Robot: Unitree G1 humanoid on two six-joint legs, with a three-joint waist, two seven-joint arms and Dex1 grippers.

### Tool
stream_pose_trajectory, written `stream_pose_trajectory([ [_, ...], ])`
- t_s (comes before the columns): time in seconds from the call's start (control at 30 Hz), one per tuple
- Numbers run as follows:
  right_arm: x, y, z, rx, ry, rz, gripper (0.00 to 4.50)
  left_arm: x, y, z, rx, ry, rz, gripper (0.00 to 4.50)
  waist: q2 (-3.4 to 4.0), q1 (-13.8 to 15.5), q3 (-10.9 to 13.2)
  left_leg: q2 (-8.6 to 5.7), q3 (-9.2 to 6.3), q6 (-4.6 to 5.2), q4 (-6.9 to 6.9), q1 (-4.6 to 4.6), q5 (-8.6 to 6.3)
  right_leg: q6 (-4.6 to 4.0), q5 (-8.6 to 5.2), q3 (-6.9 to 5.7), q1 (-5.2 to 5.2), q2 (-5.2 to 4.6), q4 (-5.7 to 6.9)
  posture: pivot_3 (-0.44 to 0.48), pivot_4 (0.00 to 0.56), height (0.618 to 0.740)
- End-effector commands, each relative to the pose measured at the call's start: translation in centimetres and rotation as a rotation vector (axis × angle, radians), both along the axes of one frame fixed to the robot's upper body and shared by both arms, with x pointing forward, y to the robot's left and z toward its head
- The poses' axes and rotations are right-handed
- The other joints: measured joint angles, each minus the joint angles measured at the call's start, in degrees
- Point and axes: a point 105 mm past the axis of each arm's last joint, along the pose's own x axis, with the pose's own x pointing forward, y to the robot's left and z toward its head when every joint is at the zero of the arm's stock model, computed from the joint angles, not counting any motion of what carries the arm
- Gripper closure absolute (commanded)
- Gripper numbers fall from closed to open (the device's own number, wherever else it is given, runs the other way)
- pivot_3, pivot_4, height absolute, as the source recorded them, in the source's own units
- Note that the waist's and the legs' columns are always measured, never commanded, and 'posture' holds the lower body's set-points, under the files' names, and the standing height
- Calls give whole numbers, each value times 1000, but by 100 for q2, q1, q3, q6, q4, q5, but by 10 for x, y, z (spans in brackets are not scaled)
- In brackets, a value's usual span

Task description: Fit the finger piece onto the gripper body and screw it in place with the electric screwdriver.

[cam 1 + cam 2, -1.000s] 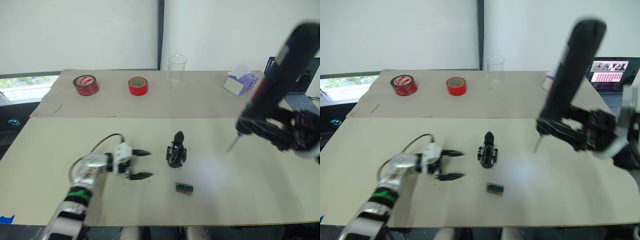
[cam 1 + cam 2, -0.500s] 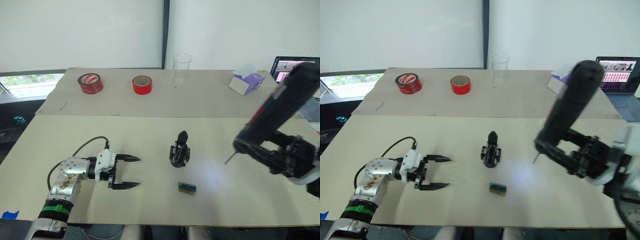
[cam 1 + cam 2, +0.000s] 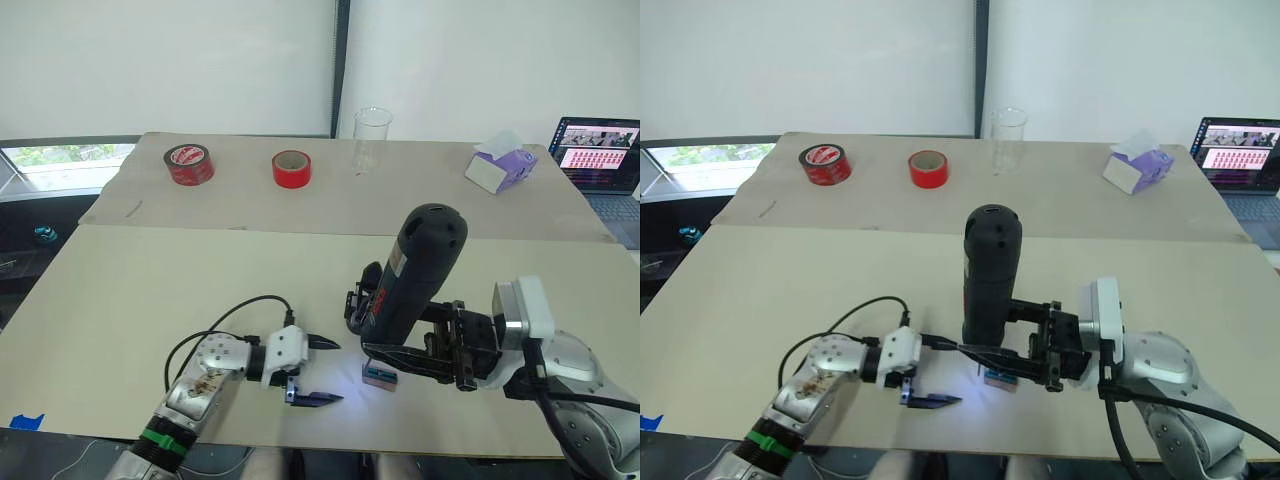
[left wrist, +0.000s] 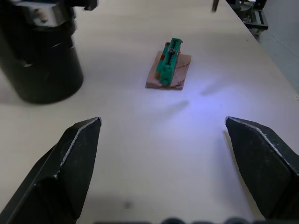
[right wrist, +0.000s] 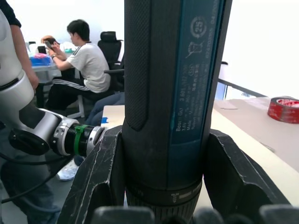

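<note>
Two end effectors are working over the desk (image 3: 120,290): the right end effector (image 3: 420,345) is clamping the electric screwdriver (image 3: 415,275) upright, hiding the gripper body (image 3: 366,285). Left wrist view: the left end effector (image 4: 166,172) is gaping wide near a green block (image 4: 169,65).

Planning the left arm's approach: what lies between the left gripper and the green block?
In the left wrist view, only bare table, lit bluish, lies between the left gripper and the green block.

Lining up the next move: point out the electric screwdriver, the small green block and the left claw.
electric screwdriver (image 3: 990,270): right eye view, middle of its barrel.
small green block (image 4: 169,64): left wrist view, its green top.
left claw (image 3: 322,371): left eye view, midway between its fingertips.
</note>
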Motion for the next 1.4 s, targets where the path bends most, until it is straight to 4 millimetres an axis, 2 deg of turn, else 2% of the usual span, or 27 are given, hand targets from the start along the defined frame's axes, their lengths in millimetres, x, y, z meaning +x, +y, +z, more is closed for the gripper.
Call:
stream_pose_trajectory([
  [0.03,-2,-3,8,19,-76,0,2588,-6,-23,4,-23,7,-38,29,0,14,0,0,0,0,0,0,0,0,0,0,0,0,0,0,150,740],
  [0.33,0,-19,2,-20,-81,-64,2588,-7,-43,0,-21,16,-14,29,-4,57,3,2,-1,3,-1,-1,-1,-5,34,-2,-2,6,3,0,150,740],
  [0.4,1,-21,0,-24,-80,-74,2588,-6,-42,-2,-11,21,-8,29,-5,63,3,2,-2,3,2,-1,-1,19,15,-2,-1,6,3,0,150,740],
  [0.87,3,-21,-4,-29,-68,-95,2588,-8,-23,-10,27,37,24,29,-5,34,3,10,-1,-4,7,4,3,-2,5,-2,-2,10,11,0,150,740],
  [1.4,5,-16,-10,-45,-66,-79,2588,-3,-20,-8,36,36,36,29,-5,-9,3,9,-1,-4,8,5,4,-6,5,-1,0,9,10,0,150,740],
])
